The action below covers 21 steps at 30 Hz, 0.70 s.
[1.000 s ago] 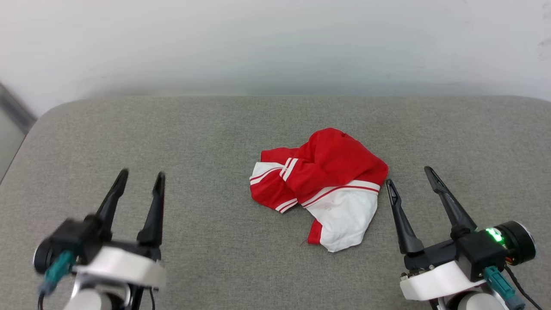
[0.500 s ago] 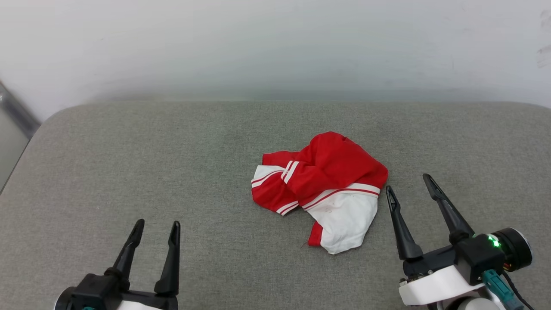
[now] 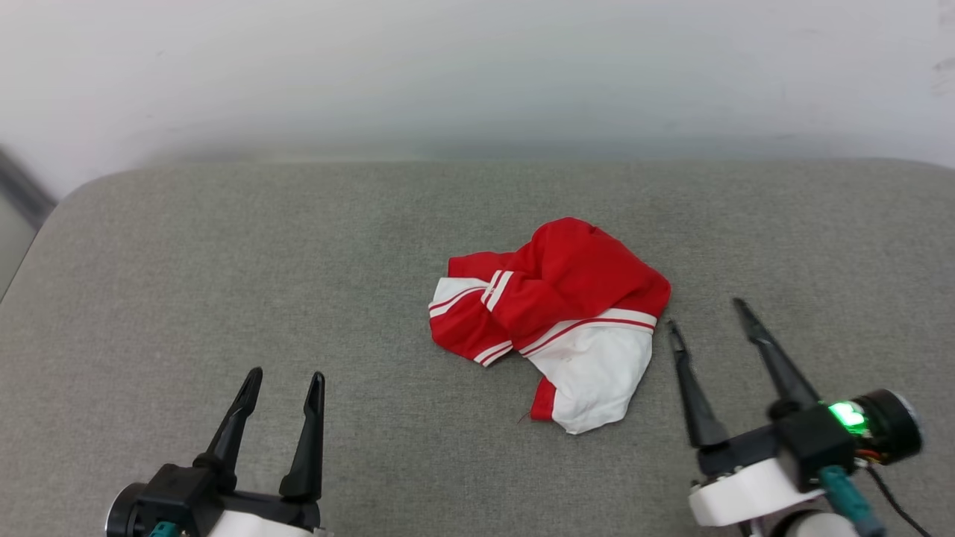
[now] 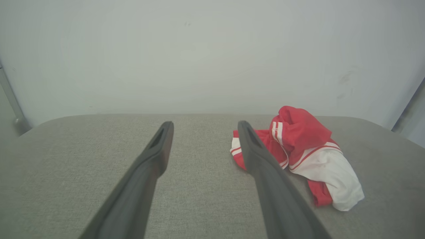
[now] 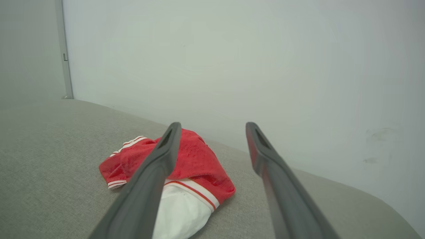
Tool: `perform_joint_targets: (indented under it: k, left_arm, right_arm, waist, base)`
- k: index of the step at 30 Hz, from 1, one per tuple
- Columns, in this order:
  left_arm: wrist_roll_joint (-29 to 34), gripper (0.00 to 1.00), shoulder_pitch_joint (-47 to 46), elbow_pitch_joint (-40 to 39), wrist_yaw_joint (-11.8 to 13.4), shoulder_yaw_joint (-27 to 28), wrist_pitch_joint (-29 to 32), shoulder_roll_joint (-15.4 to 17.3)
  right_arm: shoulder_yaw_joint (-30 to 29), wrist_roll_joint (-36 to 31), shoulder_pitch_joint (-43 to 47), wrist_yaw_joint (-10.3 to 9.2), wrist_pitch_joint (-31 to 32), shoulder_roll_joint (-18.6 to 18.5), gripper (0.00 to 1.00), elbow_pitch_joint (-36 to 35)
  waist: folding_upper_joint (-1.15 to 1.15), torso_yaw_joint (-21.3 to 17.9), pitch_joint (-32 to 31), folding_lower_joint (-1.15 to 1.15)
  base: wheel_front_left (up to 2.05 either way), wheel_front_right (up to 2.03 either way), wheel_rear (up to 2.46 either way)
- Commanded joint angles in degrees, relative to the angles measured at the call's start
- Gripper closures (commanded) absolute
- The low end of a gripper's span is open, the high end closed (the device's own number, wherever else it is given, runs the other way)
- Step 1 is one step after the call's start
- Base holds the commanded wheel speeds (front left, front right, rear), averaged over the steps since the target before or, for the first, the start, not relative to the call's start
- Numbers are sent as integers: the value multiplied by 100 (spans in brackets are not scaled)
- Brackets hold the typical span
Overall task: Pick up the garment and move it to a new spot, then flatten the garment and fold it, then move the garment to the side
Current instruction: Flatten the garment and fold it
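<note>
The crumpled red-and-white jersey T-shirt (image 3: pixel 556 313) is found bunched near the middle of the grey woven upholstered surface (image 3: pixel 224 261). The left gripper (image 3: pixel 287 373) is observed spread wide and empty, well apart from it. The right gripper (image 3: pixel 705 313) is likewise spread wide with nothing held, its inner finger just beside the cloth's right edge.

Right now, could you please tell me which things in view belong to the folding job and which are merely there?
Belong to the job:
- garment, crumpled, untouched
- left gripper, open
- right gripper, open, beside the garment

Merely there:
- grey cushion, bearing the garment
- white wall behind
</note>
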Motion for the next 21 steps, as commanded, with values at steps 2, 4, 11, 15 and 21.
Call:
perform_joint_targets:
  k: [2, 4, 11, 15, 21]
  left_arm:
    - [-41, 0, -104, -92, -16, -2, -15, -61]
    - [-38, 0, -142, -136, -23, -23, -15, -89]
    - [-97, 0, -333, -191, -26, -203, -15, -86]
    - [-179, 0, -468, -135, -27, -279, -15, -155]
    - [-194, 0, -595, -69, -28, -474, -15, -137]
  right_arm:
    - [106, -194, -138, -3, 5, 6, 0, 159]
    - [219, -236, -266, -3, 238, -148, 0, 278]
    - [1171, 544, -791, -4, 2248, -1165, 0, 438]
    - [1710, 1546, -1097, -3, 3730, -1863, 0, 300]
    - [1778, 2889, -1403, -2, 5373, -2173, 0, 95]
  waist:
    - [0, 66, 85, 0]
    - [0, 121, 159, 0]
    - [0, 358, 515, 0]
    - [0, 538, 686, 0]
    - [0, 775, 850, 0]
  base:
    - [0, 0, 0]
    - [0, 0, 0]
    - [0, 0, 0]
    - [0, 0, 0]
    - [0, 0, 0]
